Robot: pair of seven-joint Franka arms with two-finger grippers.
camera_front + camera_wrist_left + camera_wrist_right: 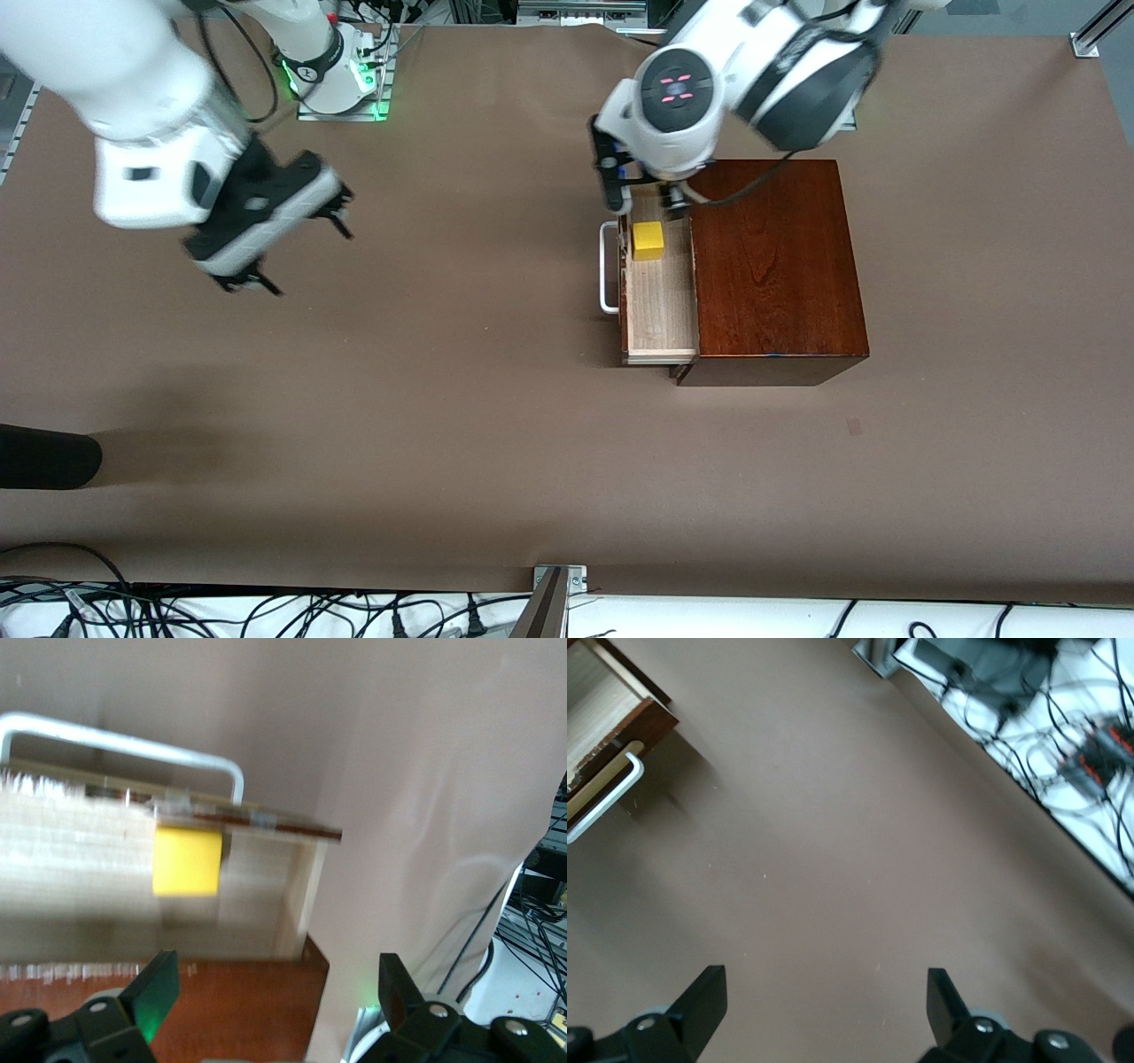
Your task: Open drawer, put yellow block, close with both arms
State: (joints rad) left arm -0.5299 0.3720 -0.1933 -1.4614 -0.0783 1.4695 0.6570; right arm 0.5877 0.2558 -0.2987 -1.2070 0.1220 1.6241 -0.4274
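Risk sits mostly with the closing push; the yellow block [648, 240] already lies in the open drawer [657, 292], just below the left claw [645, 197], which hangs spread and empty over the drawer's end nearest the arm bases; its fingers [152, 992] could clip the wooden box [775, 266] or the drawer wall if it drops carelessly. The right claw [297, 244], spread and empty, hovers over bare desk [443, 416], well apart from the white handle [607, 268]; an off-centre shove there might skew the drawer or slide the whole box.
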